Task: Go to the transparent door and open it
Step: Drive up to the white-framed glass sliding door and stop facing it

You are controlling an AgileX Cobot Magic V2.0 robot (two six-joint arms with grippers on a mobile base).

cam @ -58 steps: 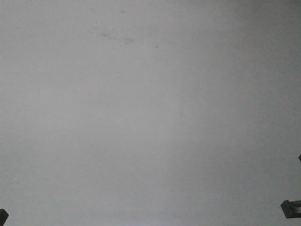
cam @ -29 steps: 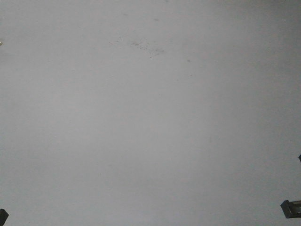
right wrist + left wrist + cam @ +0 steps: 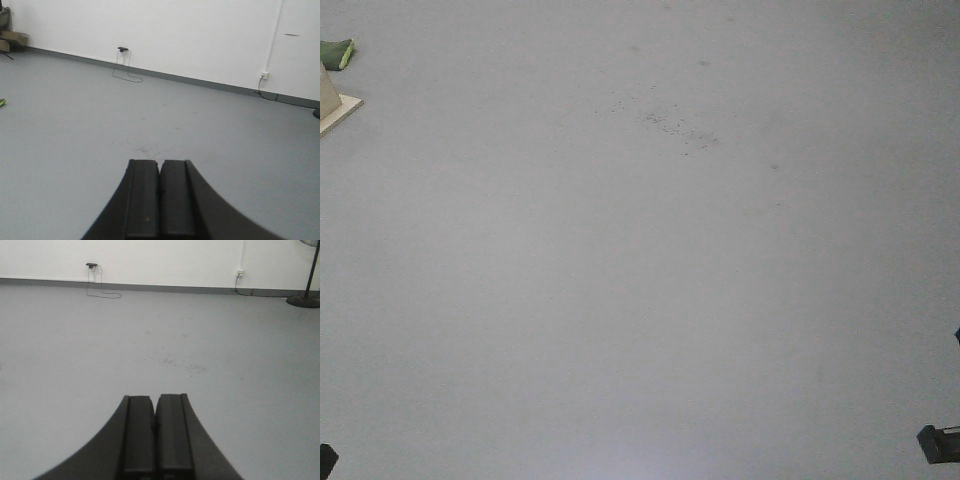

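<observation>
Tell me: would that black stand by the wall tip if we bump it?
Likely stable low down: the stand sits on a wide, flat round base. Its tall thin pole may rock if pushed high. On the smooth floor it might slide rather than fall.

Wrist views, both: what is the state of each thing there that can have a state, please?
left gripper: fingers shut, holding nothing.
right gripper: fingers shut, holding nothing.
wall socket: a cable runs down from it.
black adapter: on the wall, its cord hanging down.
transparent door: not in view, so open or closed cannot be told.
</observation>
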